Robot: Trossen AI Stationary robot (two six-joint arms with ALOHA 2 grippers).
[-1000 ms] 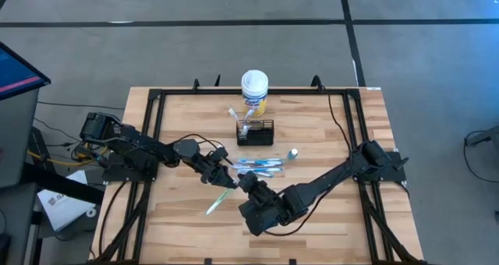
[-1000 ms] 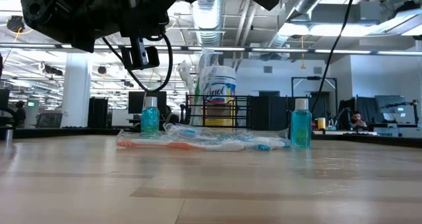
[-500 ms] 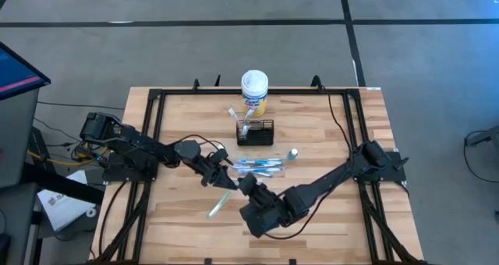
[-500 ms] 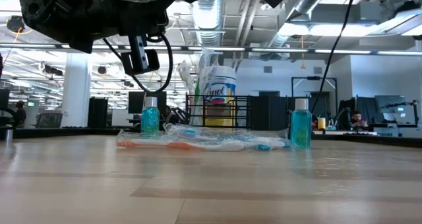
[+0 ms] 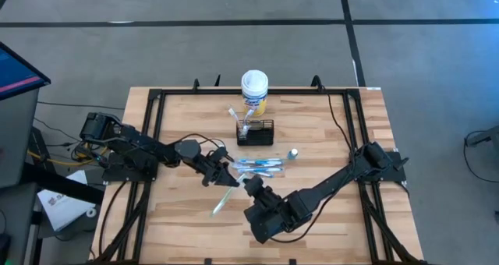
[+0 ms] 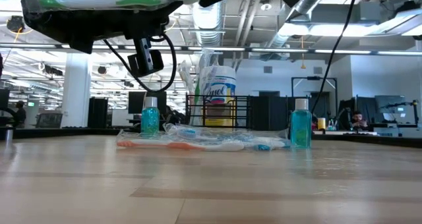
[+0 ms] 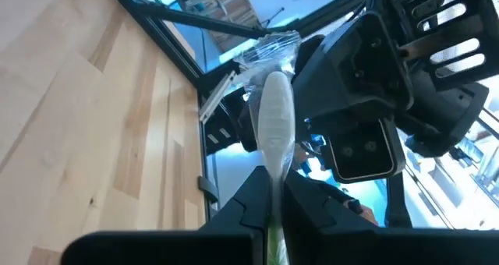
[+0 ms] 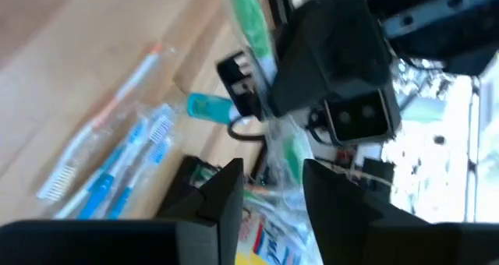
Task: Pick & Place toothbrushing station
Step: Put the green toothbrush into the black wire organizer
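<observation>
So the left gripper (image 5: pixel 224 174) is clamped on a wrapped green toothbrush (image 5: pixel 222 198), held up off the table mid-board. Right beside it, the right gripper (image 5: pixel 248 182) is seen with fingers parted, nothing gripped. The toothbrushing station (image 5: pixel 256 131) is parked farther back, just before the yellow canister (image 5: pixel 254 91).
</observation>
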